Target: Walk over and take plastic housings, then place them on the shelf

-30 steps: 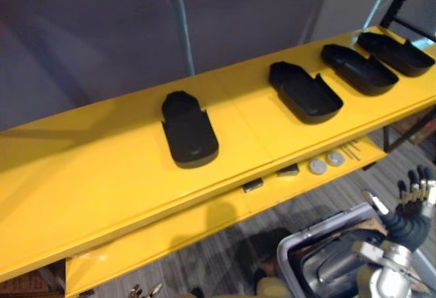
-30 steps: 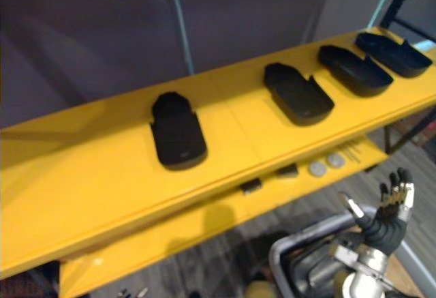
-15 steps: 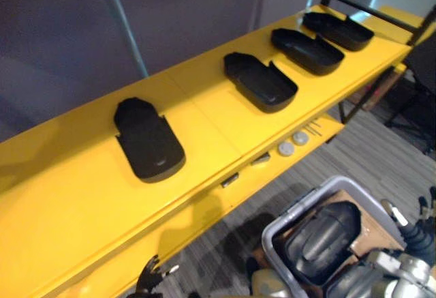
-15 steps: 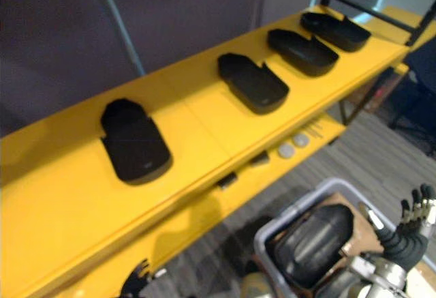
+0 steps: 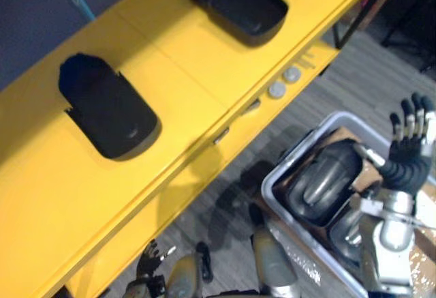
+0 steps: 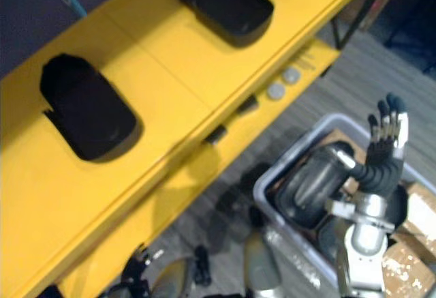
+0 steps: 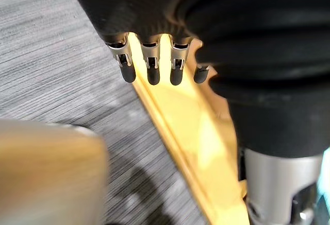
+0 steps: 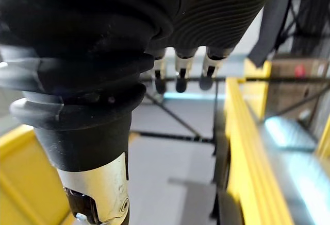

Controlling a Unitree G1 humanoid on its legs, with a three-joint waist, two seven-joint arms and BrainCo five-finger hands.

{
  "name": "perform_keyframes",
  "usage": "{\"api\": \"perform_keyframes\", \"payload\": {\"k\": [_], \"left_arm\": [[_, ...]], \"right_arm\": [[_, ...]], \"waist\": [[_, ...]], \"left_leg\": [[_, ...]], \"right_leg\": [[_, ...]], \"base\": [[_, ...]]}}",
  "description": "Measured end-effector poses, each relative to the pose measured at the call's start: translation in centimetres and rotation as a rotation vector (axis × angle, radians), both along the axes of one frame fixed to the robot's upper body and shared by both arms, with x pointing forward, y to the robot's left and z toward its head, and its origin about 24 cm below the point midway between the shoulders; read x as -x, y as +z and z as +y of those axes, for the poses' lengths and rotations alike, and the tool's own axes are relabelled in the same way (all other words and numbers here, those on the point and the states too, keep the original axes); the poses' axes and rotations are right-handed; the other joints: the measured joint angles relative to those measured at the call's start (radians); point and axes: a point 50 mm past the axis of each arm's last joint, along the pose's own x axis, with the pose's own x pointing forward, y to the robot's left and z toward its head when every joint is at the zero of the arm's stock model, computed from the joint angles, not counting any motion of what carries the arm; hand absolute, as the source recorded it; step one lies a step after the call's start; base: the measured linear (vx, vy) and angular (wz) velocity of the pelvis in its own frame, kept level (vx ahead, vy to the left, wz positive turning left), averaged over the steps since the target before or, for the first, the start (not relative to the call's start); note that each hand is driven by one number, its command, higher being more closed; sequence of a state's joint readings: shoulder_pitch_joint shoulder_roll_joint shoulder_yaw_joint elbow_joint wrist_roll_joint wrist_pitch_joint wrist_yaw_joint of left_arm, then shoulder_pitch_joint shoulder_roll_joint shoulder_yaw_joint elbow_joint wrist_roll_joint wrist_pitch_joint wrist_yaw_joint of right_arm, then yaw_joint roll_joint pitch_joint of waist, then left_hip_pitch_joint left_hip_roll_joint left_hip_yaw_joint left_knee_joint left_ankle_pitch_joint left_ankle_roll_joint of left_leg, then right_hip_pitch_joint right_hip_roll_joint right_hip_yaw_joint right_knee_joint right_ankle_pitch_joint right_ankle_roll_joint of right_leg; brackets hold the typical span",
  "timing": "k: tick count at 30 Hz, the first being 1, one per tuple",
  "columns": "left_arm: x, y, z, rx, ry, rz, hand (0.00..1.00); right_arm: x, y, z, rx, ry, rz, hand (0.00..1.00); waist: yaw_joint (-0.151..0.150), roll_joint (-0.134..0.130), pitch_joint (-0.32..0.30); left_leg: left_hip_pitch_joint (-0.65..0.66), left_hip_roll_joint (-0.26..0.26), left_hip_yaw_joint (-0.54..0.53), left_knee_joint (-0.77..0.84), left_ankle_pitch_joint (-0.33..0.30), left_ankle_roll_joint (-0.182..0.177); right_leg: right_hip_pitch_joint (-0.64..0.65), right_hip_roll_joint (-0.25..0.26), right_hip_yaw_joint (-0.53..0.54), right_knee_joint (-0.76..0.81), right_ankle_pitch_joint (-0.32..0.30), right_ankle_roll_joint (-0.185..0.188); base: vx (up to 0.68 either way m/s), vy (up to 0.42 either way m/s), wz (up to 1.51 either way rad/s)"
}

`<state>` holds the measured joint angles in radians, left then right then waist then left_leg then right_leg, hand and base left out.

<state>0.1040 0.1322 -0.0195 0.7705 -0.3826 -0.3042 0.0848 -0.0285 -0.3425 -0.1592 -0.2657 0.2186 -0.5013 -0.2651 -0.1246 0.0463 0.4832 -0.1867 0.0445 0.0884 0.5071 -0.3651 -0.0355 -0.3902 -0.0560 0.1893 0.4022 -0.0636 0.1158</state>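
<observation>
Right hand raised, fingers straight, empty; black plastic housings lie in a grey bin just beside it; other housings rest on the yellow shelf beyond; left hand low, fingers relaxed.

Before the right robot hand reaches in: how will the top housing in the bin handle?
Probably stiff: the housing looks like a moulded shell. Likely slippery: its domed back shines. Probably light, if hollow like the open housing on the shelf.
</observation>
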Motion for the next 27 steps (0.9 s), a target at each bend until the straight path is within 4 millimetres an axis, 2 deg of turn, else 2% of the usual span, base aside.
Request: {"api": "perform_keyframes", "payload": {"k": [1, 2, 3, 4, 6, 7, 9, 10, 11, 12, 13, 14, 15, 17, 18, 19, 20, 21, 22, 23, 24, 25, 27], "left_arm": [[-1.5, 1.1, -0.3, -0.013, -0.006, -0.073, 0.0], [-2.2, 1.6, -0.5, -0.014, -0.008, -0.11, 0.0], [-3.2, 2.6, -1.2, -0.035, -0.032, -0.167, 0.0], [-3.6, 3.1, -1.6, -0.054, -0.059, -0.195, 0.0], [-4.4, 3.9, -2.7, -0.068, -0.133, -0.23, 0.0], [-4.4, 4.0, -3.0, -0.062, -0.148, -0.232, 0.0], [-4.4, 3.9, -4.0, -0.067, -0.201, -0.218, 0.0], [-4.2, 3.7, -4.6, -0.074, -0.227, -0.197, 0.0], [-4.0, 3.6, -5.0, -0.078, -0.234, -0.174, 0.0], [-3.9, 3.4, -5.3, -0.081, -0.244, -0.161, 0.0], [-3.6, 3.1, -5.1, -0.088, -0.243, -0.131, 0.0], [-3.0, 2.6, -4.7, -0.099, -0.227, -0.089, 0.0], [-2.6, 2.3, -4.4, -0.103, -0.218, -0.068, 0.0], [-1.0, 1.1, -3.0, -0.122, -0.189, 0.024, 0.0], [-0.7, 0.9, -2.6, -0.13, -0.185, 0.043, 0.0], [-0.5, 0.3, -1.7, -0.142, -0.164, 0.089, 0.0], [-0.3, -0.3, -0.9, -0.145, -0.132, 0.133, 0.0], [-0.1, -0.4, -0.7, -0.145, -0.123, 0.144, 0.0], [0.2, -0.7, -0.4, -0.146, -0.12, 0.164, 0.0], [0.7, -0.9, 0.3, -0.151, -0.109, 0.192, 0.0], [0.7, -0.9, 0.6, -0.154, -0.104, 0.194, 0.0], [0.6, -0.8, 1.0, -0.161, -0.098, 0.191, 0.0], [0.6, -0.8, 1.7, -0.169, -0.077, 0.197, 0.0]], "right_arm": [[-0.4, 0.5, 0.3, -0.017, 0.002, -0.022, 0.0], [-0.4, 0.6, 0.4, -0.022, -0.002, -0.027, 0.0], [-0.3, 0.6, 0.3, -0.038, -0.018, -0.029, 0.0], [-0.2, 0.3, 0.3, -0.049, -0.04, -0.01, 0.0], [1.2, -1.2, 0.1, -0.111, -0.094, 0.049, 0.0], [1.7, -1.8, 0.1, -0.133, -0.106, 0.067, 0.0], [3.0, -3.9, 0.1, -0.206, -0.143, 0.14, 0.0], [3.8, -5.0, 0.3, -0.233, -0.149, 0.181, 0.0], [4.5, -5.4, 0.6, -0.239, -0.144, 0.197, 0.0], [4.9, -5.6, 0.7, -0.234, -0.137, 0.201, 0.0], [5.5, -5.9, 0.8, -0.22, -0.129, 0.208, 0.0], [5.7, -5.9, 0.8, -0.209, -0.119, 0.207, 0.0], [5.7, -5.9, 0.8, -0.201, -0.112, 0.198, 0.0], [5.8, -5.4, 0.8, -0.169, -0.094, 0.158, 0.0], [5.7, -5.3, 0.8, -0.158, -0.087, 0.151, 0.0], [5.1, -4.7, 1.0, -0.121, -0.069, 0.133, 0.0], [4.5, -4.4, 0.8, -0.086, -0.07, 0.121, 0.0], [4.2, -4.0, 0.5, -0.06, -0.08, 0.109, 0.0], [3.6, -4.1, 0.3, -0.051, -0.091, 0.114, 0.0], [3.3, -4.3, -0.1, -0.04, -0.105, 0.15, 0.0], [3.1, -4.5, -0.1, -0.043, -0.106, 0.169, 0.0], [2.9, -4.7, -0.1, -0.045, -0.107, 0.194, 0.0], [2.9, -5.0, -0.5, -0.043, -0.12, 0.223, 0.0]], "waist": [[0.014, -0.005, 0.008], [0.021, -0.007, 0.013], [0.039, -0.003, 0.019], [0.044, -0.001, 0.019], [0.053, -0.001, 0.019], [0.053, -0.001, 0.019], [0.055, -0.002, 0.018], [0.057, -0.003, 0.018], [0.055, -0.005, 0.016], [0.054, -0.007, 0.011], [0.041, -0.02, -0.006], [0.035, -0.032, -0.031], [0.034, -0.036, -0.047], [0.033, -0.048, -0.111], [0.034, -0.055, -0.122], [0.04, -0.055, -0.125], [0.051, -0.065, -0.158], [0.063, -0.052, -0.168], [0.069, -0.075, -0.172], [0.061, -0.075, -0.178], [0.063, -0.075, -0.179], [0.06, -0.071, -0.181], [0.056, -0.065, -0.18]], "left_leg": [[-0.04, 0.0, -0.009, 0.081, -0.031, 0.001], [-0.053, -0.001, -0.017, 0.125, -0.053, 0.002], [-0.067, 0.008, -0.029, 0.209, -0.101, 0.002], [-0.075, 0.015, -0.03, 0.267, -0.126, 0.005], [-0.068, 0.046, -0.027, 0.338, -0.162, 0.011], [-0.058, 0.054, -0.02, 0.337, -0.171, 0.014], [-0.021, 0.083, 0.036, 0.309, -0.188, 0.027], [0.015, 0.104, 0.097, 0.266, -0.19, 0.029], [0.047, 0.113, 0.164, 0.206, -0.172, 0.054], [0.06, 0.115, 0.2, 0.182, -0.159, 0.063], [0.079, 0.115, 0.262, 0.139, -0.136, 0.079], [0.094, 0.115, 0.322, 0.088, -0.11, 0.09], [0.1, 0.114, 0.352, 0.065, -0.098, 0.093], [0.116, 0.106, 0.446, 0.005, -0.063, 0.102], [0.117, 0.096, 0.457, 0.013, -0.058, 0.106], [0.071, 0.091, 0.42, 0.073, -0.019, 0.177], [-0.023, 0.057, 0.332, 0.015, -0.015, 0.177], [-0.024, 0.053, 0.305, -0.12, 0.055, 0.159], [0.002, 0.037, 0.34, -0.145, 0.141, 0.113], [0.001, 0.031, 0.361, -0.145, 0.146, 0.122], [-0.006, 0.036, 0.364, -0.14, 0.146, 0.122], [-0.035, 0.054, 0.366, -0.121, 0.15, 0.117], [-0.072, 0.087, 0.361, -0.086, 0.152, 0.111]], "right_leg": [[-0.049, 0.001, -0.001, 0.096, -0.052, 0.003], [-0.064, 0.001, -0.003, 0.146, -0.08, 0.006], [-0.079, 0.009, -0.011, 0.23, -0.126, 0.009], [-0.078, 0.018, -0.017, 0.271, -0.145, 0.007], [-0.058, 0.049, -0.028, 0.281, -0.139, 0.012], [-0.055, 0.059, -0.029, 0.274, -0.124, 0.01], [-0.042, 0.084, -0.047, 0.215, -0.051, -0.007], [-0.03, 0.08, -0.088, 0.146, 0.028, -0.025], [0.004, 0.075, -0.131, 0.027, 0.107, -0.033], [0.01, 0.067, -0.157, 0.019, 0.109, -0.047], [0.008, 0.049, -0.219, 0.091, 0.059, -0.098], [0.011, 0.028, -0.276, 0.171, 0.001, -0.127], [0.017, 0.016, -0.302, 0.209, -0.025, -0.138], [0.077, -0.043, -0.4, 0.295, -0.109, -0.18], [0.084, -0.05, -0.418, 0.259, -0.103, -0.168], [0.121, -0.035, -0.416, 0.149, -0.074, -0.168], [0.182, -0.007, -0.349, -0.065, -0.038, -0.111], [0.181, -0.013, -0.359, -0.017, -0.073, -0.145], [0.186, -0.064, -0.369, 0.095, -0.15, -0.167], [0.258, -0.111, -0.389, 0.044, -0.16, -0.122], [0.283, -0.112, -0.389, -0.012, -0.145, -0.091], [0.302, -0.09, -0.39, -0.097, -0.125, -0.058], [0.32, -0.059, -0.396, -0.173, -0.12, -0.028]], "base": [[-0.05, 0.017, 0.17], [-0.04, 0.028, 0.17], [-0.01, 0.052, 0.09], [0.0, 0.08, -0.08], [-0.02, 0.105, -0.36], [-0.05, 0.114, -0.74], [-0.08, 0.12, -1.12], [-0.17, 0.183, -1.69], [-0.15, 0.155, -1.69], [-0.2, 0.147, -1.48], [-0.14, 0.107, -1.34], [-0.16, 0.125, -1.34], [-0.08, 0.092, -1.33], [-0.04, 0.051, -1.25], [-0.04, 0.045, -1.32], [-0.15, 0.016, -1.19], [-0.18, -0.004, -1.28], [-0.15, -0.018, -1.18], [0.01, -0.059, -1.07], [0.03, -0.059, -0.82], [-0.04, -0.148, -0.48], [-0.12, -0.126, -0.25], [-0.15, -0.144, -0.09]]}}
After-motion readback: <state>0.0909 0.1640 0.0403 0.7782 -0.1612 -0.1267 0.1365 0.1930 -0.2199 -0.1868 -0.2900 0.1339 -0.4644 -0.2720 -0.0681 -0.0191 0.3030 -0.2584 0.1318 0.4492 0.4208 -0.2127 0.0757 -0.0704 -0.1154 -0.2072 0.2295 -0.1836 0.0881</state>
